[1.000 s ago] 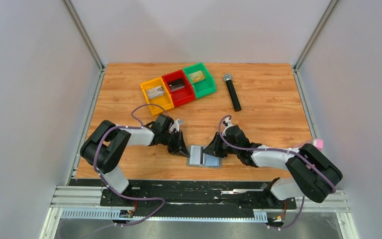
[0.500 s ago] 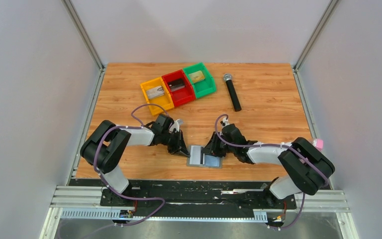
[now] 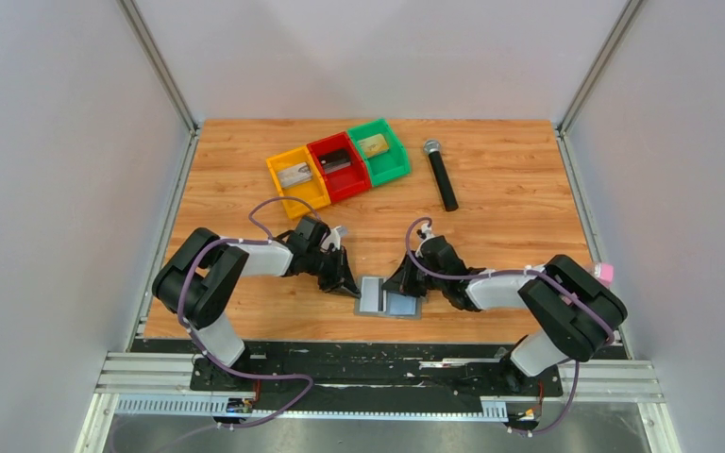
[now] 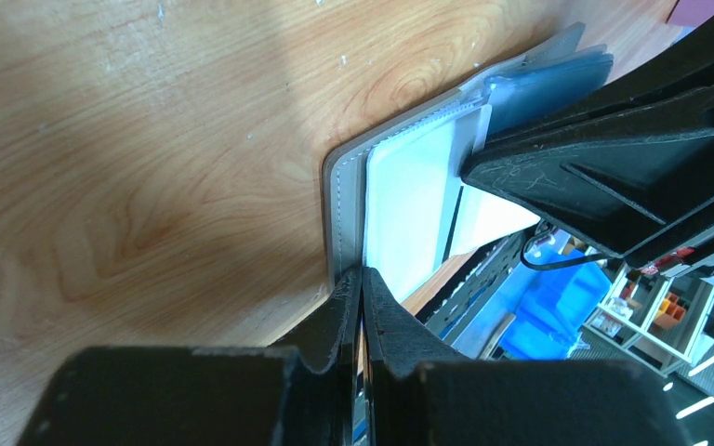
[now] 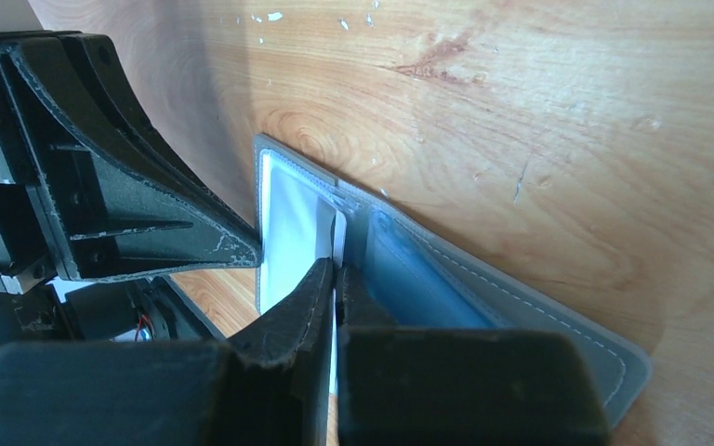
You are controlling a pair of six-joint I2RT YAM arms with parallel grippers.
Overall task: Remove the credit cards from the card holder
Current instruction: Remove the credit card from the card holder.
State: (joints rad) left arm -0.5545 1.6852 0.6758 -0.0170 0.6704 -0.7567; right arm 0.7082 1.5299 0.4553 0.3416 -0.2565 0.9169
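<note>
Possibly the card holder (image 5: 539, 325) lifts along with the credit card (image 5: 338, 240) pinched in the right gripper (image 5: 337, 274) at its fold, if the left gripper (image 4: 363, 279), clamped on its left edge, slips.

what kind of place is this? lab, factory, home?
Most likely a robotics lab test cell: a wood-grain table boxed in by plain grey panels, an aluminium mounting rail along its near edge, and three coloured bins as staged props.
</note>
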